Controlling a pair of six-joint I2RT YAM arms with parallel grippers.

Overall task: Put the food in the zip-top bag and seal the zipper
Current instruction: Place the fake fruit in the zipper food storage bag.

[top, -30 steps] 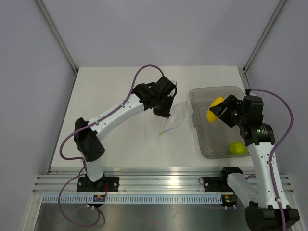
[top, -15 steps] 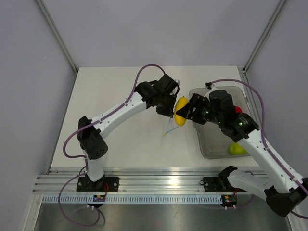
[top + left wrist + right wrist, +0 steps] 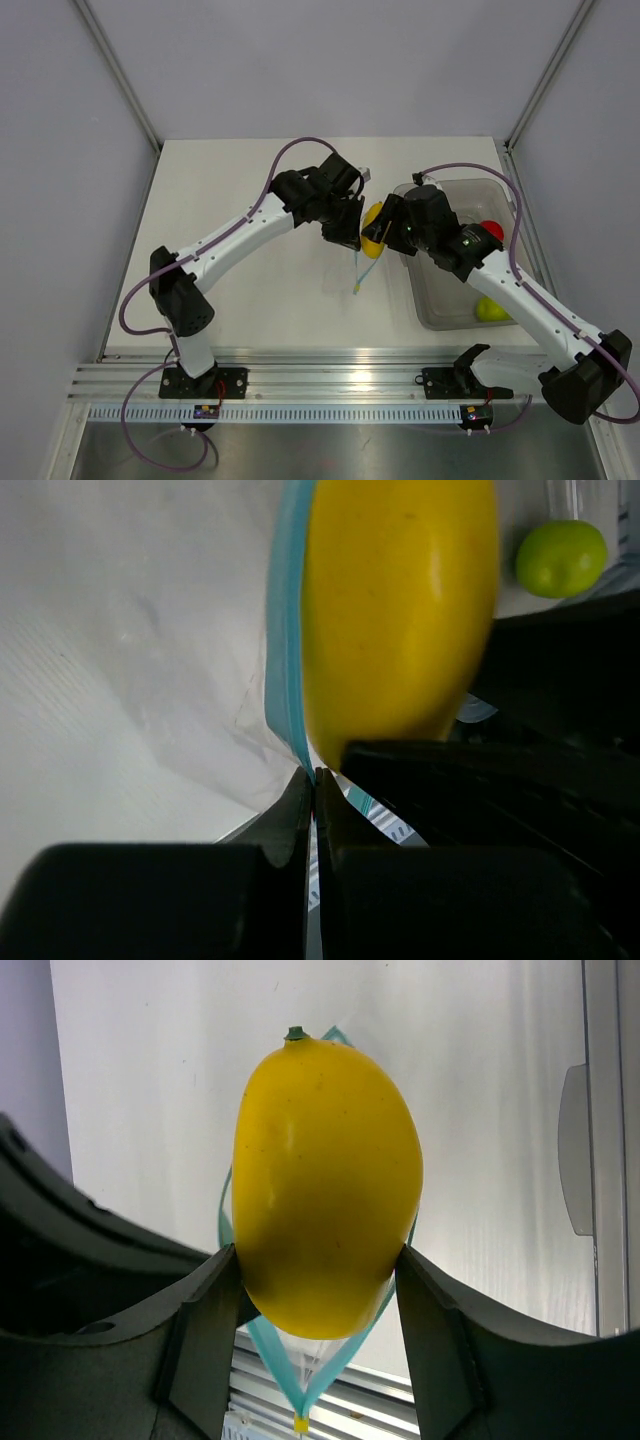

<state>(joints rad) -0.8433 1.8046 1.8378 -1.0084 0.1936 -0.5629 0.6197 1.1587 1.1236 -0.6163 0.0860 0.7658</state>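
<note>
My right gripper (image 3: 378,232) is shut on the yellow fruit (image 3: 371,234), shown large in the right wrist view (image 3: 325,1180). It holds the fruit in the open mouth of the clear zip-top bag (image 3: 190,700). The blue zipper (image 3: 268,1352) loops around the fruit and shows beside it in the left wrist view (image 3: 285,630). My left gripper (image 3: 347,236) is shut on the bag's edge at the zipper (image 3: 315,780) and holds the bag up off the table. The red fruit (image 3: 490,230) and the yellow-green fruit (image 3: 490,309) lie in the grey bin.
The grey translucent bin (image 3: 436,305) stands on the right side of the table, under my right arm. The bag's lower end and zipper tail (image 3: 359,278) hang toward the white table (image 3: 250,290). Metal rails run along the near edge.
My right gripper carried the yellow fruit from over the bin leftward to the bag's mouth. The left gripper kept its hold on the bag, which now hangs a little lower.
</note>
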